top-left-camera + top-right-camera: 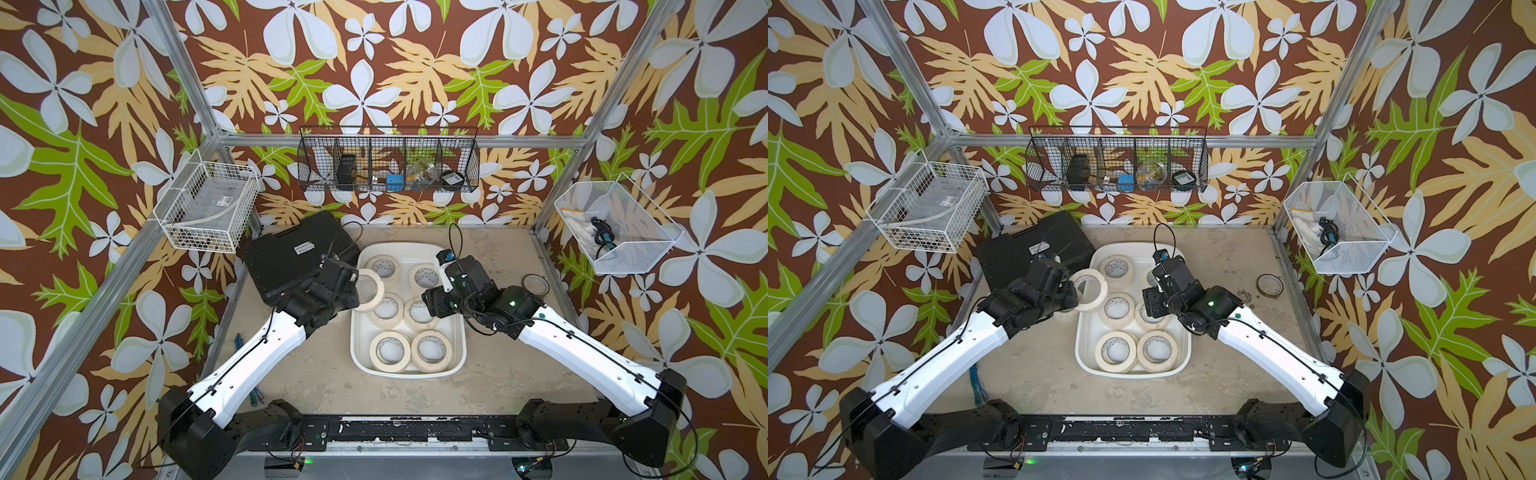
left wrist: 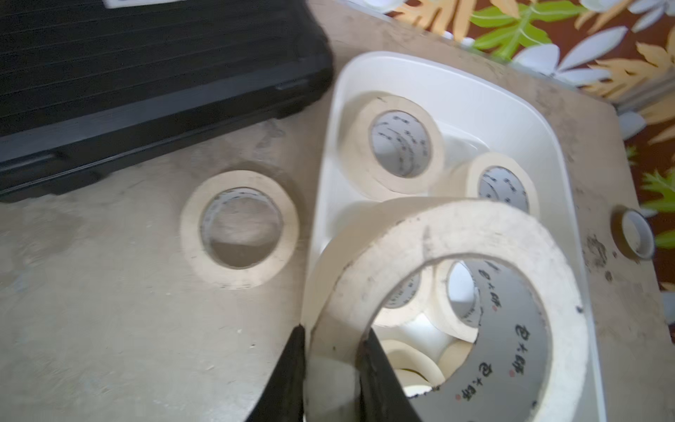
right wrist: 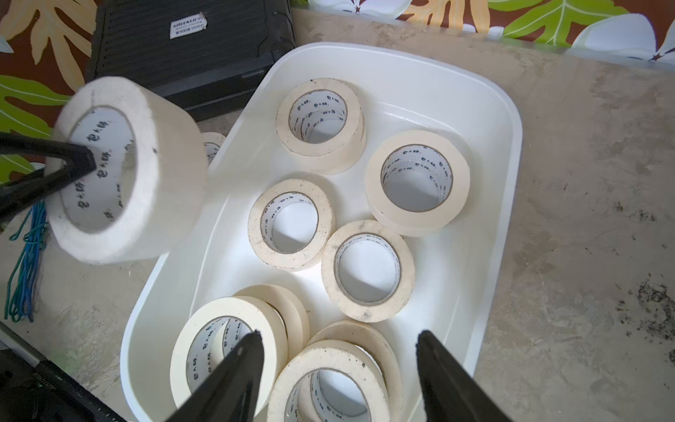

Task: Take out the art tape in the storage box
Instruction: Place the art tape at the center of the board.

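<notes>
Cream art tape roll (image 2: 438,226) clamped in left gripper (image 2: 332,332); right gripper (image 3: 338,334) wide above storage box (image 3: 420,80).

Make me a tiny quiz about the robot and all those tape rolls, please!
1. True or false: the left gripper holds a masking-tape roll in the air.
2. The right gripper over the storage box is: A) shut on a roll, B) open, C) out of sight.
3. Fill in: a loose roll lies on the table beside the storage box, near the black ____.
Key: 1 true; 2 B; 3 hard case.
</notes>
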Available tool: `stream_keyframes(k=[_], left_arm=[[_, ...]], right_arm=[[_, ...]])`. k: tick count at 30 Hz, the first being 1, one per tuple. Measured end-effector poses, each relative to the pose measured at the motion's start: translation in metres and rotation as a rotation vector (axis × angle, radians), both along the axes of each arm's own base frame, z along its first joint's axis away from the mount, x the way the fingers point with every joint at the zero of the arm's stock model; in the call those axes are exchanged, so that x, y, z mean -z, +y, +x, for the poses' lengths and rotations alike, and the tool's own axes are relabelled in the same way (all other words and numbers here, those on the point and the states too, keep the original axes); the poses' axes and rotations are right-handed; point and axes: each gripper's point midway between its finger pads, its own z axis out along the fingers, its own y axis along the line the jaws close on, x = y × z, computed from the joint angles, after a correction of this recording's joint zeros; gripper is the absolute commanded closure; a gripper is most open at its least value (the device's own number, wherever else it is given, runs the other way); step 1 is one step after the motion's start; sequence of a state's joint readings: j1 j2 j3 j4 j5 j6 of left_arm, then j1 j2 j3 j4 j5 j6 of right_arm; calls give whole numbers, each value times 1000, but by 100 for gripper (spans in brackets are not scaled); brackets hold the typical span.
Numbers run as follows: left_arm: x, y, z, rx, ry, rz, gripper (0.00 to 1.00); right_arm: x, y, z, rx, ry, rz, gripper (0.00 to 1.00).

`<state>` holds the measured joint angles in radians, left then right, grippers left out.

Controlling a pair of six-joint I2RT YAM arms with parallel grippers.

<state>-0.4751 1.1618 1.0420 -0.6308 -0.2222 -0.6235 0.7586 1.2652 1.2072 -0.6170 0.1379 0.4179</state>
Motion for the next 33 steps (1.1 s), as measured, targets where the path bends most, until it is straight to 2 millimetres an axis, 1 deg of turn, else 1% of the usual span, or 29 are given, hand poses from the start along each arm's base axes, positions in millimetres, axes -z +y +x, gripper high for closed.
stream_keyframes(k=[2,4,5,7,10,11,16,19,25,29,33], left_arm=[[10,33,-2,-89,15,-13,94],[30,66,-10,-180,58,-57,90],[37,77,-13,-216,69,-66,89],[55,96,-22,-287,100,-115,95],[76,108,-30,-358,140,-173,95],[81,112,-31,-382,151,-184,97],[106,127,-37,-504,168,-228,100],[112,138,-41,-580,151,-227,99],[120,159,-40,-711,141,-180,99],[127,166,-40,-762,152,-162,99],[139,170,-39,-788,190,-141,100]], right_arm=[[4,-2,-3,-2,-4,10,31],[9,-3,-3,-2,-2,12,31],[11,-3,-3,-2,0,12,31],[17,-3,-5,-8,12,12,32],[23,-2,-5,-12,23,12,32],[24,-2,-6,-12,27,11,32],[32,-5,-8,-11,39,4,32],[34,-8,-11,-14,48,11,32],[46,-14,-15,3,70,7,32],[49,-14,-15,2,78,8,32],[48,-13,-15,3,77,11,32]])
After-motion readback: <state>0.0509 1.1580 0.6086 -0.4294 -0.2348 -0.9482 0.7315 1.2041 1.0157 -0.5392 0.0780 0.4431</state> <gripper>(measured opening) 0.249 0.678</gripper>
